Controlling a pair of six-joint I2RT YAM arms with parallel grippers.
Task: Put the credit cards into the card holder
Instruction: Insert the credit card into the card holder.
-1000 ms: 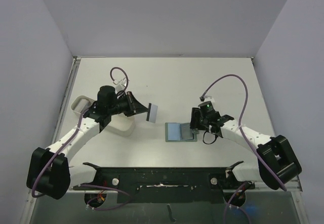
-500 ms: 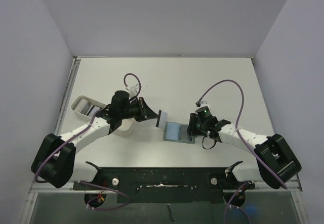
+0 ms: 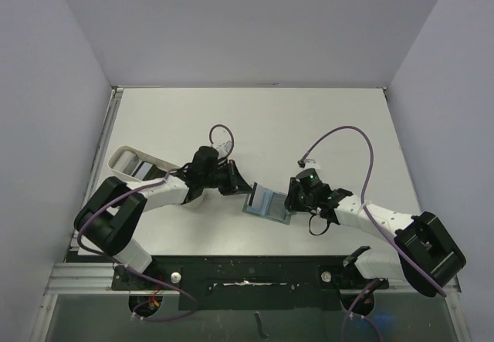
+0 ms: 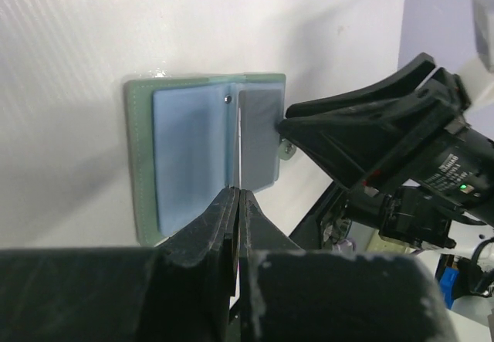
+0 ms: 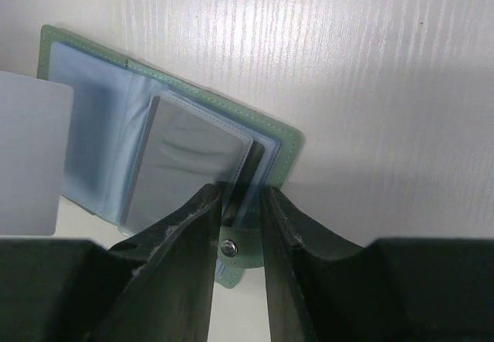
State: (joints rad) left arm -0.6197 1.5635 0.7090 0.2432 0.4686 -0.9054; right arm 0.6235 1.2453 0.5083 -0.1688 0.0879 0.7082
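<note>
White ribbed table (image 3: 309,126) underneath; both arms stretched in toward the middle, close to the near edge; white oblong plastic tray (image 3: 127,163) off at far left, well apart from the grippers.

Sage-green folding card holder (image 3: 268,201) open and flat on the table between the two grippers; light blue slotted inside facing up; sits slightly skewed in the top view.

Left gripper (image 4: 235,195): jaws pressed together on a thin pale grey card (image 5: 27,153); card edge-on in the left wrist view, flat face visible in the right wrist view; hangs over the open holder near its fold; can't tell whether the card's edge touches the holder.

Right gripper (image 5: 241,195): jaws narrow, straddling the holder's right edge at the small snap tab (image 5: 228,248); can't tell whether pinching it or just close either side.

Second grey card (image 5: 193,164) seated in a slot of the holder's right half, just beside the right fingertips.
</note>
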